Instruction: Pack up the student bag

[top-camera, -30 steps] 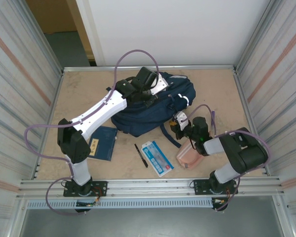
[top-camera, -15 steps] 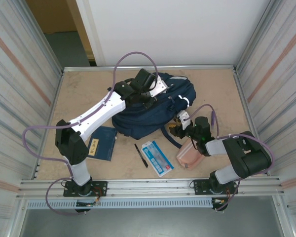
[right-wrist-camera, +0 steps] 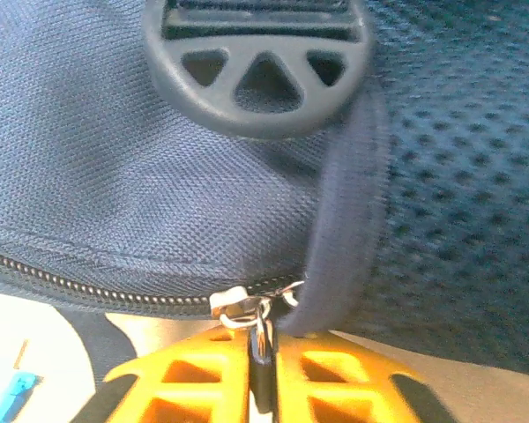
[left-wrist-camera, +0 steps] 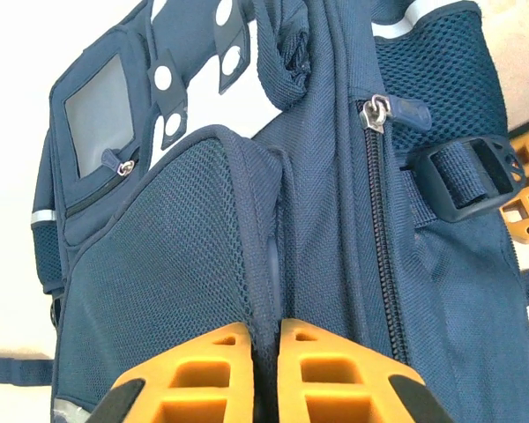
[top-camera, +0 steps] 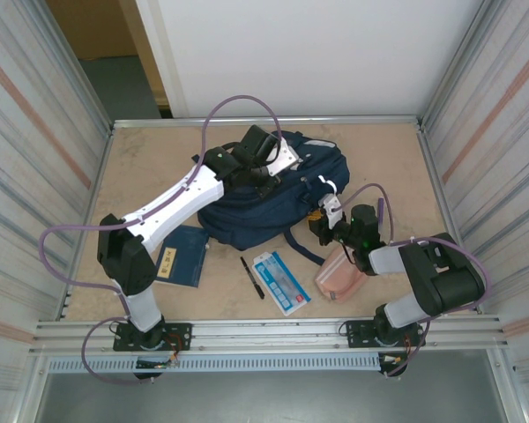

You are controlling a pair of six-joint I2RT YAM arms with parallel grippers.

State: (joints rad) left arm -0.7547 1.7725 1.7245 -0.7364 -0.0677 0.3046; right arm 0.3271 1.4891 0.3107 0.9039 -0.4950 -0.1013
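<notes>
The student bag [top-camera: 286, 189], a navy backpack with white patches, lies at the middle back of the table. My left gripper [top-camera: 266, 172] reaches over its top. In the left wrist view, this gripper [left-wrist-camera: 266, 324] is shut on a fold of the bag's mesh fabric [left-wrist-camera: 263, 264], with a closed zipper [left-wrist-camera: 376, 220] running to its right. My right gripper [top-camera: 319, 226] is at the bag's near right edge. The right wrist view has that gripper [right-wrist-camera: 263, 342] shut on the metal zipper pull [right-wrist-camera: 261, 328], beside a dark strap [right-wrist-camera: 335, 238] and below a plastic buckle [right-wrist-camera: 257, 66].
On the table in front of the bag lie a navy notebook [top-camera: 183, 256], a black pen [top-camera: 252, 277], a blue and white packet [top-camera: 281, 282] and a pink pencil pouch [top-camera: 339, 278] by my right arm. Pale striped curtains hang on both sides.
My right gripper has shifted slightly along the bag's edge and now pinches the zipper pull. The left arm has barely moved and keeps its hold on the bag.
</notes>
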